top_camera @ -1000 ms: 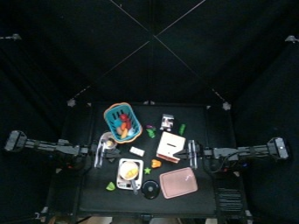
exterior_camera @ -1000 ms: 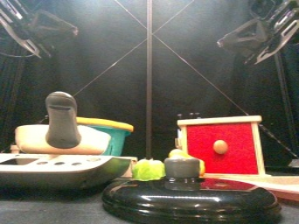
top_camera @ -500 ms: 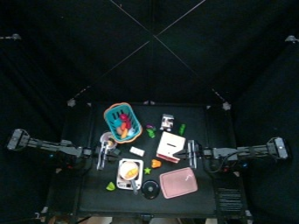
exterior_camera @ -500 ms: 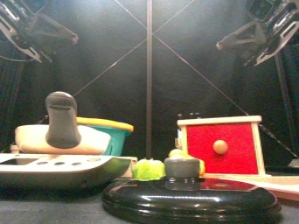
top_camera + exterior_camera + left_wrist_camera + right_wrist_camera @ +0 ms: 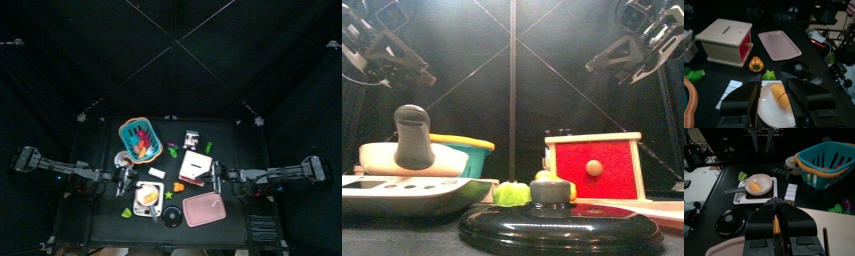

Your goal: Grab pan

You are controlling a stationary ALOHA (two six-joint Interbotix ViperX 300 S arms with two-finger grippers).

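Since the earlier frames the left claw (image 5: 774, 87) has gone from shut to wide open, and in the front view both arms hang lower than before.

The small white round pan (image 5: 774, 112) with its dark grey handle (image 5: 412, 135) sits on the front-left part of the black table (image 5: 230, 135). It rests on a flat white slab-like stand (image 5: 409, 190) and carries an orange piece of food (image 5: 779, 95). In the left wrist view the pan shows in the gap between the spread jaws. The front view shows that arm up in the air, clear of the pan, so nothing is gripped.

Just beside the pan lies a small green lumpy item (image 5: 769, 75), and a little past it a small orange pepper-shaped toy (image 5: 756, 63). A black round lid with a knob (image 5: 556, 225) lies near the table's front edge. To the right of the pan lies a pink flat rectangular tray (image 5: 781, 44). Behind the tray stands a pale wooden box with a red front (image 5: 725, 41). Toward the back of the table, behind the pan, is a teal plastic basket with an orange rim (image 5: 827, 163).

The right claw (image 5: 777, 203) hangs above the table's right side with its jaws pressed together and nothing between them.
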